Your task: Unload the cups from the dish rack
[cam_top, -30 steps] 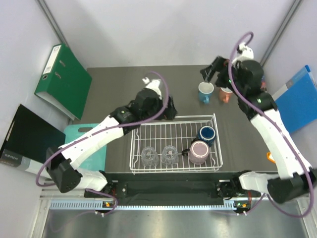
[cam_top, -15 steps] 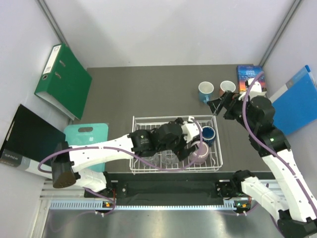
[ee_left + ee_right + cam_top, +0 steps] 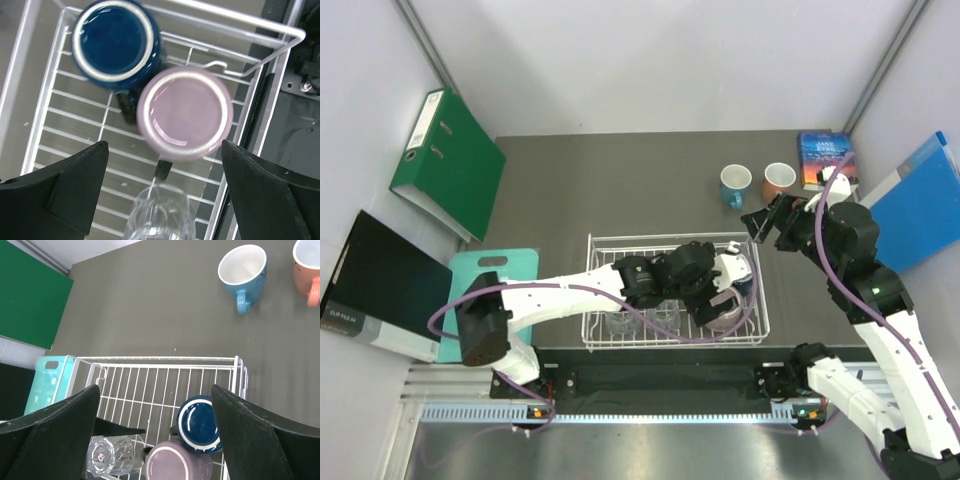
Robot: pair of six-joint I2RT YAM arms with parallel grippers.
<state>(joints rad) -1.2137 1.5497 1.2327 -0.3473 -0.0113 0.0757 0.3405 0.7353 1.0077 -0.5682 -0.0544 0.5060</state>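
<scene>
The white wire dish rack holds a dark navy mug and a mauve-pink mug, both bottom up, at its right end. My left gripper hovers open and empty above them. The left wrist view shows the navy mug, the pink mug and a clear tumbler between my open fingers. A second tumbler lies further left. A light blue mug and an orange mug stand on the table behind the rack. My right gripper is open and empty, high above the rack's far right corner.
A book lies beside the orange mug. A blue folder leans at the right. A green binder, a black binder and a teal cutting board are at the left.
My left arm swung from behind the rack across it to above the two mugs at its right end. My right arm drew back from the table mugs toward the rack, uncovering the book.
</scene>
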